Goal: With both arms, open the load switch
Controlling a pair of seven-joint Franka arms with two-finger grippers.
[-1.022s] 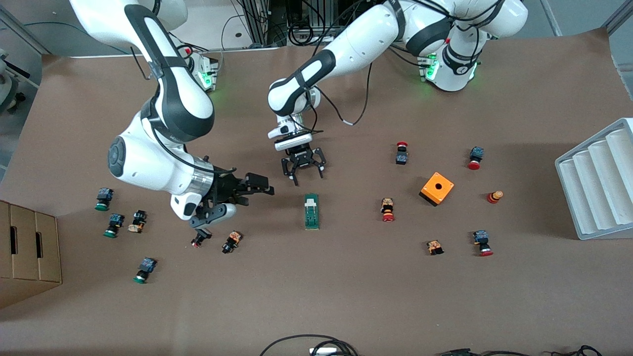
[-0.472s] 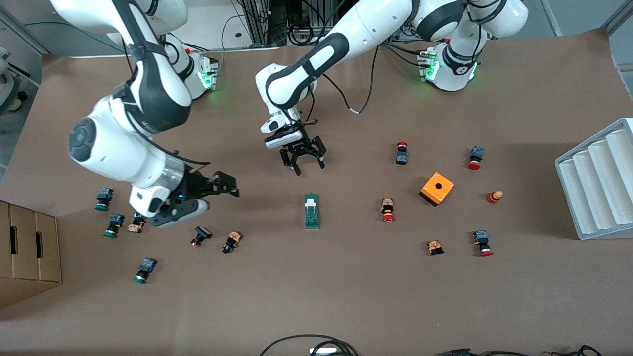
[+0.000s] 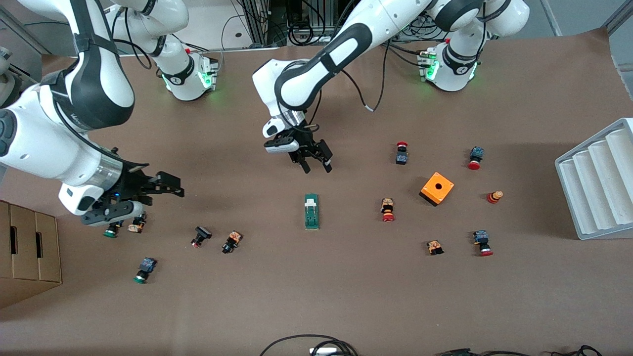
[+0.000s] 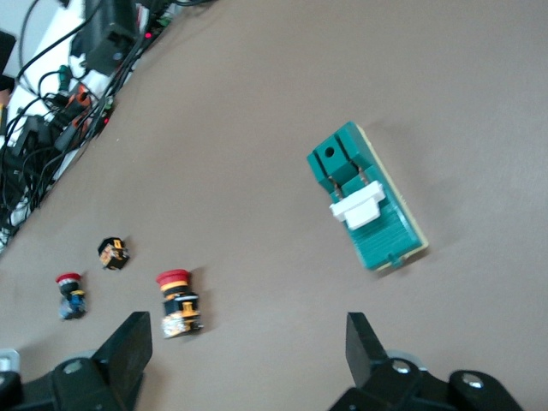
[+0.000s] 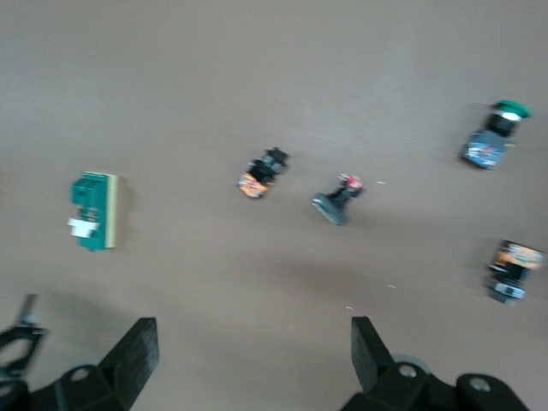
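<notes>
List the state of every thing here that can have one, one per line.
load switch: flat on the table, untouched, white slider partway along its length
left gripper: open, empty, over the table near the load switch
right gripper: open, empty, toward the right arm's end of the table
orange box: on the table, hole facing up

The left arm point(image 3: 341, 44) reaches from its base toward the middle of the table, wrist bent down, and the left gripper point(image 3: 315, 165) hangs with its jaws spread and empty. The right arm point(image 3: 74, 94) folds low at its own end, and the right gripper point(image 3: 163, 185) points almost straight down, jaws wide apart, holding nothing.
</notes>
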